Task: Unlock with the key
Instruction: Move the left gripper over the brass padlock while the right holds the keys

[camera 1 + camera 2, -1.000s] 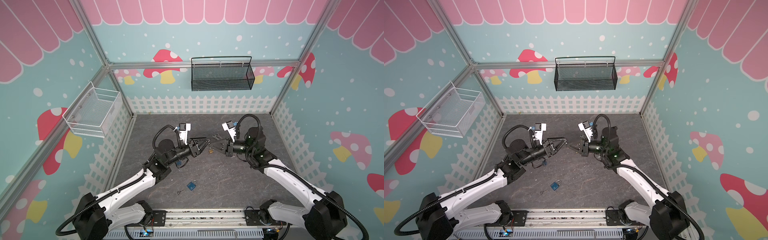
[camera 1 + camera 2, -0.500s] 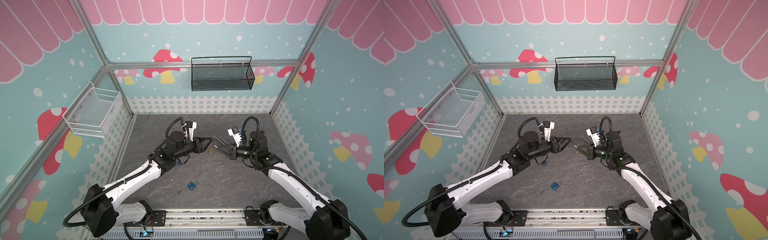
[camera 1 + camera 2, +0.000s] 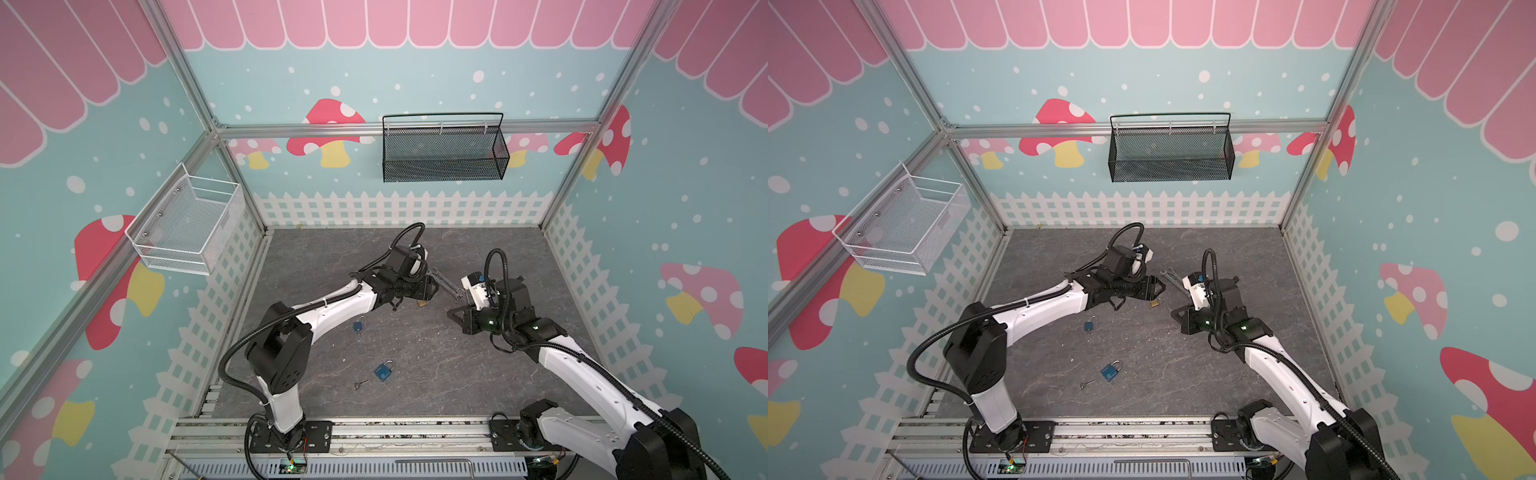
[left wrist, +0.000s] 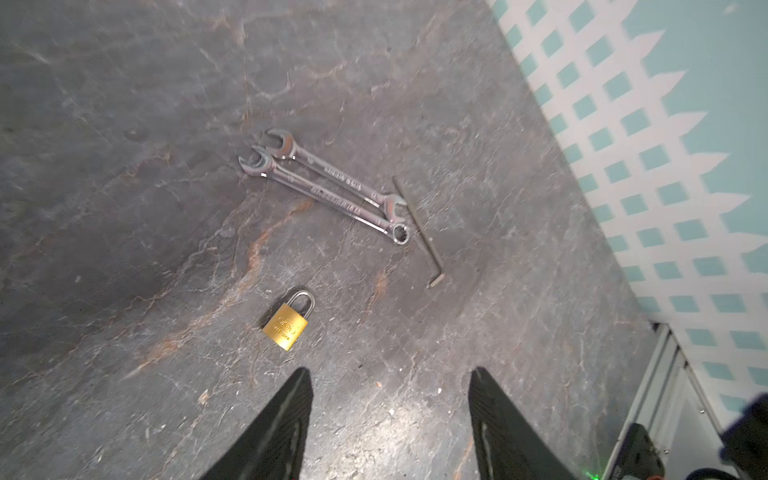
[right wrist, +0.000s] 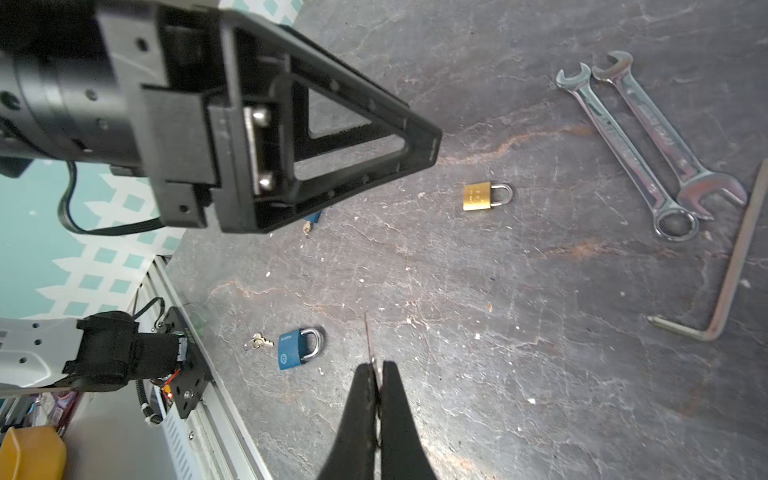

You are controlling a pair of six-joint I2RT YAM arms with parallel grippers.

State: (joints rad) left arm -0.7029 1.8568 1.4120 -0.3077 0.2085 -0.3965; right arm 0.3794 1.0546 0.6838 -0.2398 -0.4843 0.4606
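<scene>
A brass padlock (image 4: 286,324) lies on the table (image 4: 124,208), shackle closed, nothing unlocked yet — the right gripper (image 5: 376,365) pinches the key (image 5: 369,336) apart from it, while the left gripper (image 4: 390,374) hovers near, wide and empty.

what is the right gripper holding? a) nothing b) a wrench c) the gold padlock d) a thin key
d: in the right wrist view the right gripper is shut on a thin key that sticks out past its tips, while the gold padlock and the wrenches lie loose on the table.
</scene>
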